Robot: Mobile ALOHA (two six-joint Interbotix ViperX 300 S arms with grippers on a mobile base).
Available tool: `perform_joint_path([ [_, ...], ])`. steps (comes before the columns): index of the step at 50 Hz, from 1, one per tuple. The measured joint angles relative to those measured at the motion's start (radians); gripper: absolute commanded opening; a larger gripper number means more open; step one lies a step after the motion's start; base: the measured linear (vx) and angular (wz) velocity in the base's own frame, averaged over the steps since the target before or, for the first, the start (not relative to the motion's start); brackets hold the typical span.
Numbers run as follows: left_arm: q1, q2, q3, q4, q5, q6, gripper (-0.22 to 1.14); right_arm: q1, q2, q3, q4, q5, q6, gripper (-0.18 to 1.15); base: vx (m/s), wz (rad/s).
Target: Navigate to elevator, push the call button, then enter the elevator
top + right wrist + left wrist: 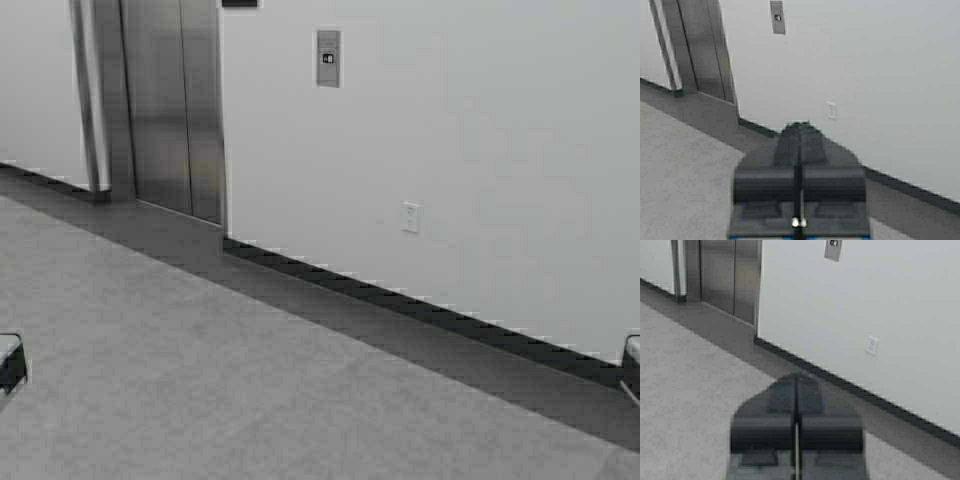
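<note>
Both arms ride tucked low; the left gripper (796,390) and right gripper (800,137) each have their fingers pressed together on nothing. The robot seems mid-approach: the call button (328,58) sits upper centre of the high view, well out of reach, the elevator (173,100) shut at upper left; next it likely drives closer, then raises an arm.

The high view is looking down from afar, both wrist views lower, all sharing the elevator (172,105) and call button (328,58).
</note>
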Motion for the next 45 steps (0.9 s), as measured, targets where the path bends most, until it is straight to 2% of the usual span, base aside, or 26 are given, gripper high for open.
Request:
perform_joint_path([
  [45, -0.002, -0.014, 0.009, 0.0, -0.002, -0.018, 0.03, 0.002, -0.049, 0.028, 0.0, -0.002, -0.006, 0.05, 0.65, 0.04],
])
